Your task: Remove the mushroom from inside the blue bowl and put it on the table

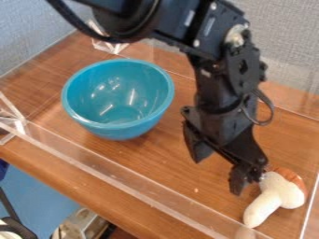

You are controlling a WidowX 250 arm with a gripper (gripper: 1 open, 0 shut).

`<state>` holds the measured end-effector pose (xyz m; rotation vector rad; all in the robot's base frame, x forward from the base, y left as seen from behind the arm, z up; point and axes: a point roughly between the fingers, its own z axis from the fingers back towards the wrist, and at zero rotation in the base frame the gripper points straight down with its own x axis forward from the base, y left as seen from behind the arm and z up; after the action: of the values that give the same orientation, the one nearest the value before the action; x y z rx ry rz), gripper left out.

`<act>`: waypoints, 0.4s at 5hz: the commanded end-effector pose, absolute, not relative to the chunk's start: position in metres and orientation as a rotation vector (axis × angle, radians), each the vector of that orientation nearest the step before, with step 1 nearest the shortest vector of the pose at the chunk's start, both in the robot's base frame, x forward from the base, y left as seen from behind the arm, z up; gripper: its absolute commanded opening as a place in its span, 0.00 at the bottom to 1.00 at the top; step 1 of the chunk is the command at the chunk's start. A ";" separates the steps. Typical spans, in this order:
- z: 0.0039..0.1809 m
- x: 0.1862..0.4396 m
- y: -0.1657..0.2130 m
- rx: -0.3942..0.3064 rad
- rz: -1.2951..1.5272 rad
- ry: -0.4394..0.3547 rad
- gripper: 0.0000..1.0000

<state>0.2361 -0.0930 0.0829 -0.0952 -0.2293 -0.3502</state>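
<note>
The mushroom [275, 201] lies on its side on the table [144, 154] near the front right corner, cream stem toward me and orange-brown cap [288, 177] behind it. The gripper [225, 161] hangs just left of it, pointing steeply down, open with nothing between its black fingers. The right fingertip [245, 179] is close beside the mushroom's cap. Whether it touches the cap I cannot tell. The blue bowl [117, 97] stands at the left of the table, upright, its inside bare.
Low clear acrylic walls [112, 177] edge the table at front and sides. A small clear acrylic bracket [115, 42] sits behind the bowl. The black arm [225, 65] rises over the middle right of the table.
</note>
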 end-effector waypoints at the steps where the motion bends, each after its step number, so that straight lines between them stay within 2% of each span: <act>1: 0.092 0.248 -0.088 -0.110 -0.379 -0.269 1.00; 2: 0.110 0.253 -0.087 -0.121 -0.413 -0.268 1.00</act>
<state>0.2453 -0.0868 0.0944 -0.1179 -0.2133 -0.4097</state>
